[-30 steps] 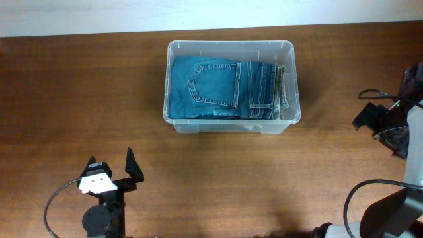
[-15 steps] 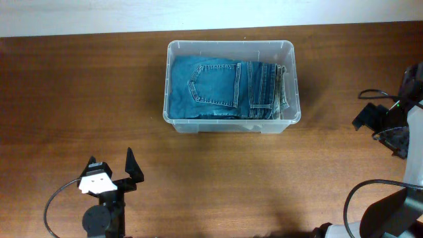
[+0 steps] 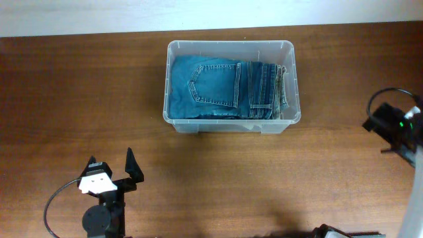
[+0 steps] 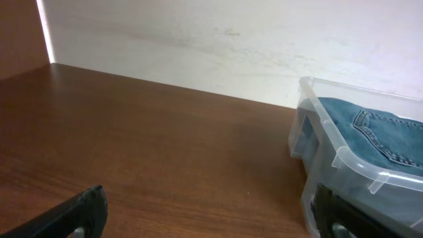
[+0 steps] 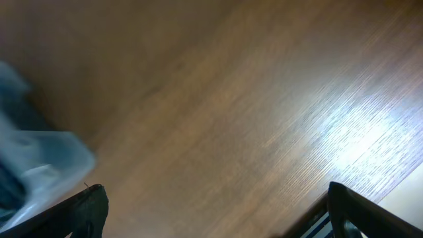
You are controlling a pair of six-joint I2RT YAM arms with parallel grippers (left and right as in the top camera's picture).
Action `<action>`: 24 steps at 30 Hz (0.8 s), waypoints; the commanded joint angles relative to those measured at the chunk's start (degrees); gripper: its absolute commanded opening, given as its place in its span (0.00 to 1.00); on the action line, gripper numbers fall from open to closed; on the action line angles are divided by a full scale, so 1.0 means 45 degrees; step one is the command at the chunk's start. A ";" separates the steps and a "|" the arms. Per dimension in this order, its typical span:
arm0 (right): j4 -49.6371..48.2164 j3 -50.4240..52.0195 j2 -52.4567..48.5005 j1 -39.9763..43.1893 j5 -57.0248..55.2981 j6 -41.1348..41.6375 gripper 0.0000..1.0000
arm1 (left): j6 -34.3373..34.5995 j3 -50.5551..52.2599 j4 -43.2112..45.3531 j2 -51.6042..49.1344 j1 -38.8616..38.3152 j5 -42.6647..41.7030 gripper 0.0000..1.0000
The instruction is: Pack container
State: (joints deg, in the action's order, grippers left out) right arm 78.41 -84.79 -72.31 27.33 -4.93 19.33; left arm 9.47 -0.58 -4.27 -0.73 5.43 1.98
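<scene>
Both grippers stand wide open and empty. The left gripper (image 3: 111, 160) is near the front of the table (image 3: 66, 99) and the right gripper (image 5: 215, 211) is off to the side. Each is well clear of the container (image 3: 231, 45), which sits far-centre with folded jeans (image 3: 208, 86) inside (seemingly packed, so nothing needs holding).

Overhead sharp, evenly lit; right wrist view blurred, bright glare patch on table (image 5: 357, 125).
</scene>
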 commanded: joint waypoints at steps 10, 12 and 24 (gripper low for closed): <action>0.0044 -0.0024 0.6955 -0.2370 -0.0015 0.0107 0.99 | -0.0117 0.0015 -0.0068 0.0097 0.0083 0.0175 0.99; 0.0044 -0.0024 0.7708 -0.2589 -0.0019 0.0107 0.98 | -0.0117 0.0015 -0.0068 0.0097 0.0083 0.0175 0.99; 0.0316 -0.0024 1.0715 -0.3551 -0.0155 0.0112 0.98 | -0.0117 0.0015 -0.0068 0.0097 0.0083 0.0175 0.99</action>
State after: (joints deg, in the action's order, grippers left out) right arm 79.15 -84.84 -26.04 14.17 -5.08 19.49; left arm 9.47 -0.58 -4.27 -0.73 5.43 2.00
